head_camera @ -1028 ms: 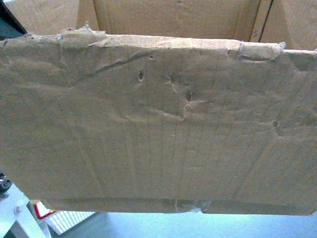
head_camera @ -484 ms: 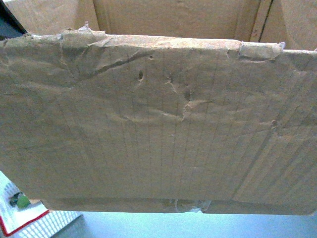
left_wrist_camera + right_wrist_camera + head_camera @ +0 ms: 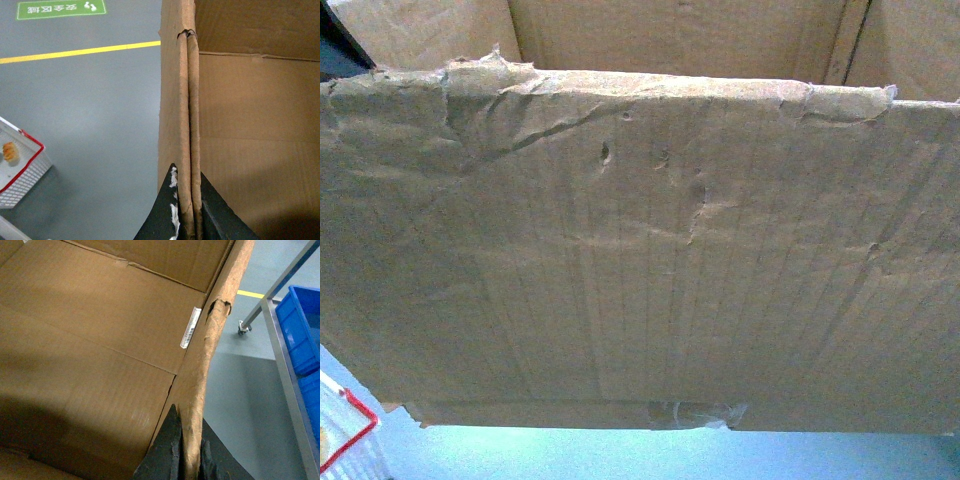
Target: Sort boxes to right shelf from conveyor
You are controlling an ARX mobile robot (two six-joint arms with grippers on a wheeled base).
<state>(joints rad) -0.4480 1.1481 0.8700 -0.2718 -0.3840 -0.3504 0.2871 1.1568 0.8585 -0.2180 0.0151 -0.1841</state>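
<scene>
The cardboard box (image 3: 640,250) fills almost the whole head view, its creased brown side wall facing the camera with a ragged, torn top edge and a strip of tape along the bottom seam. It is held up off the grey floor (image 3: 85,115), carried between the two arms, one on each side wall.

In the left wrist view, the left gripper (image 3: 186,210) straddles the box's left wall, one dark finger (image 3: 167,210) outside and the other inside, so the fingers are pinching the doubled cardboard edge between them. Beyond that wall the floor shows a yellow line (image 3: 80,51) and a green sign with white characters (image 3: 61,8). A white mesh basket with a red rim (image 3: 22,170) sits low at the left of that view, with a small orange item (image 3: 10,151) in it; its corner also shows at the lower left of the head view.

In the right wrist view, the right gripper (image 3: 187,450) clamps the box's right wall the same way, dark fingers (image 3: 167,450) pressed against either face of the torn edge. A white barcode label (image 3: 190,328) sticks to the inside of the box near that edge. To the right, beside the box, stand a silver metal shelf rail (image 3: 287,370) on a caster (image 3: 243,328) and blue plastic bins (image 3: 302,335).
</scene>
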